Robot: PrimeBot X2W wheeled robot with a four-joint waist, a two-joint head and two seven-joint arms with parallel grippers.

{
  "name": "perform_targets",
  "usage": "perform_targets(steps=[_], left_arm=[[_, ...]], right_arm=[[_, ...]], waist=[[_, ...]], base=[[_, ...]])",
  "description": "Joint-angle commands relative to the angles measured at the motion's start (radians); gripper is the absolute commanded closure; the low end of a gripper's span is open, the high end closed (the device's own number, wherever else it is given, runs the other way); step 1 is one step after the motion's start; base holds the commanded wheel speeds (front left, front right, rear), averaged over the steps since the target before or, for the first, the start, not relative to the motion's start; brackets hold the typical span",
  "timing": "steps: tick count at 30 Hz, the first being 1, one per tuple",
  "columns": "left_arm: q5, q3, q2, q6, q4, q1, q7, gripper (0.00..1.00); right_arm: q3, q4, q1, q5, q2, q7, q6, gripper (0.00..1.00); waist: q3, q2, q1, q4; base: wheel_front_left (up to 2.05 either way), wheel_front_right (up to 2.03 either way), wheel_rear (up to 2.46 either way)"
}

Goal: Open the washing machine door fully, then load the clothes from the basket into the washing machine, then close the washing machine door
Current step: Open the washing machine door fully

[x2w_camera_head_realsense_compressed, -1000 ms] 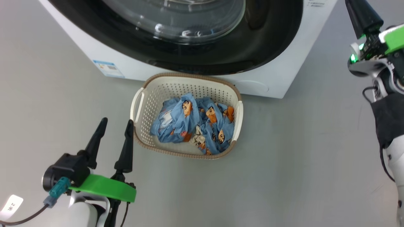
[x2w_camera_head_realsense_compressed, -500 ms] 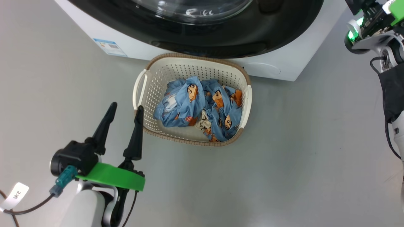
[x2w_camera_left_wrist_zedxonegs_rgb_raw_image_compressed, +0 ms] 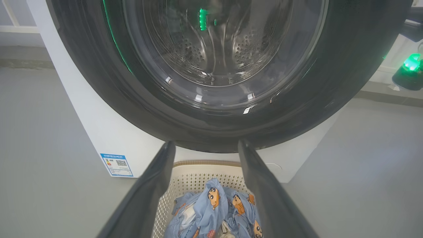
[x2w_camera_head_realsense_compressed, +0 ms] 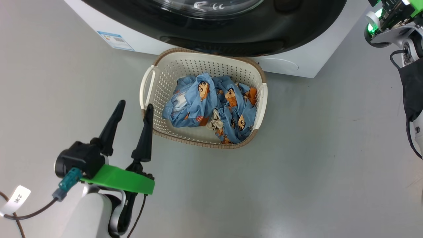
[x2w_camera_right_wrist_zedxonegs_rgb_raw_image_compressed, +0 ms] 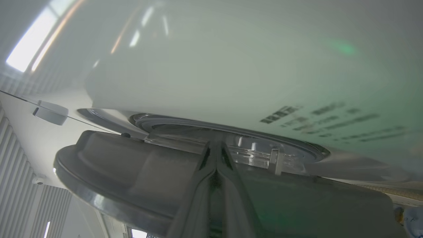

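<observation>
The washing machine [x2w_camera_head_realsense_compressed: 307,56] stands at the top of the head view, its door [x2w_camera_head_realsense_compressed: 297,29] a glossy black ring around clear glass. In the right wrist view the door [x2w_camera_right_wrist_zedxonegs_rgb_raw_image_compressed: 132,172] stands slightly ajar from the white front. My right gripper [x2w_camera_right_wrist_zedxonegs_rgb_raw_image_compressed: 216,145] is shut, its tips at that gap. The basket [x2w_camera_head_realsense_compressed: 165,86] sits on the floor before the machine, with the blue printed clothes [x2w_camera_head_realsense_compressed: 211,102] bundled inside. My left gripper [x2w_camera_head_realsense_compressed: 134,105] hovers open just left of the basket, holding nothing. The left wrist view looks between its fingers [x2w_camera_left_wrist_zedxonegs_rgb_raw_image_compressed: 155,188] at the door [x2w_camera_left_wrist_zedxonegs_rgb_raw_image_compressed: 211,66], basket [x2w_camera_left_wrist_zedxonegs_rgb_raw_image_compressed: 198,180] and clothes [x2w_camera_left_wrist_zedxonegs_rgb_raw_image_compressed: 214,211].
Grey floor surrounds the basket, with open room to its right and front. A blue label [x2w_camera_head_realsense_compressed: 115,40] marks the machine's lower left corner. My right forearm [x2w_camera_head_realsense_compressed: 409,86], with a black cover and cable, runs down the right edge.
The head camera has shifted, so machine and basket sit higher and further right in the picture. My right wrist has moved further into the top right corner. The left gripper stays open.
</observation>
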Motion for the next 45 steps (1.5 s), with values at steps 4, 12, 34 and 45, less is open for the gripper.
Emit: perform_targets(steps=[4, 12, 34, 45], left_arm=[[-0.006, 0.032, 0.021, -0.002, -0.019, -0.014, -0.006, 0.0], [-0.001, 0.041, 0.029, -0.002, -0.002, 0.0, -0.006, 0.0], [0.026, 0.075, 0.039, -0.002, 0.007, 0.109, -0.006, 0.0], [0.034, 0.09, 0.029, -0.002, -0.002, 0.16, -0.006, 0.0]], right_arm=[[0.033, -0.044, 0.009, -0.022, 0.033, 0.026, 0.002, 1.0], [0.065, -0.069, 0.079, -0.042, 0.049, 0.057, 0.002, 1.0], [0.142, -0.207, 0.321, -0.043, 0.092, 0.17, 0.002, 1.0], [0.189, -0.296, 0.409, -0.051, 0.123, 0.212, 0.002, 1.0]], waist=[[-0.009, 0.0, 0.0, -0.002], [-0.053, 0.0, 0.0, -0.015], [-0.205, 0.0, 0.0, -0.066], [-0.253, 0.0, 0.0, -0.064]], base=[[0.0, 0.0, 0.0], [0.0, 0.0, 0.0], [0.0, 0.0, 0.0], [0.0, 0.0, 0.0]])
